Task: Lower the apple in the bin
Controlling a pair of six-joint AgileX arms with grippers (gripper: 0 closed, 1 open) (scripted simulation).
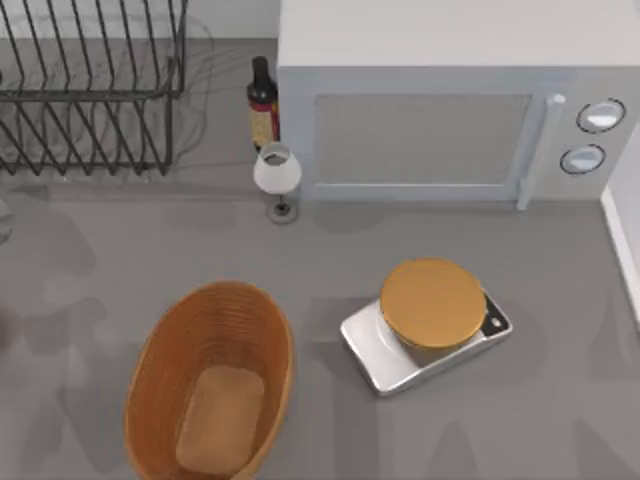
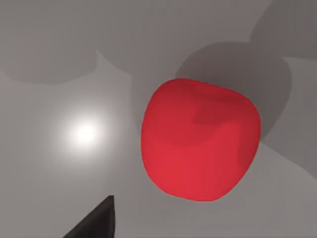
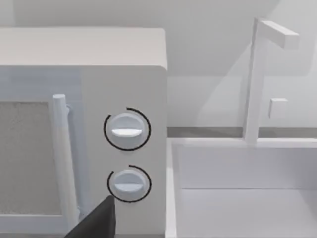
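Left wrist view: left end effector (image 2: 94, 220) is hovering near the apple (image 2: 199, 140) lying free on the desk (image 2: 59, 49); aperture indeterminable. Bin (image 1: 160, 365) is waiting at desk's front-left edge.

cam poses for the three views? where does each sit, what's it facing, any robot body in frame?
Top view: above the table, looking down at the oval woven wicker basket, silver scale and white microwave.
Left wrist view: on the left arm, facing the round red apple on grey table; a dark gripper finger shows.
Right wrist view: on the right arm, facing the microwave's round dials; a dark finger shows.
Shared: microwave, top and right wrist views.
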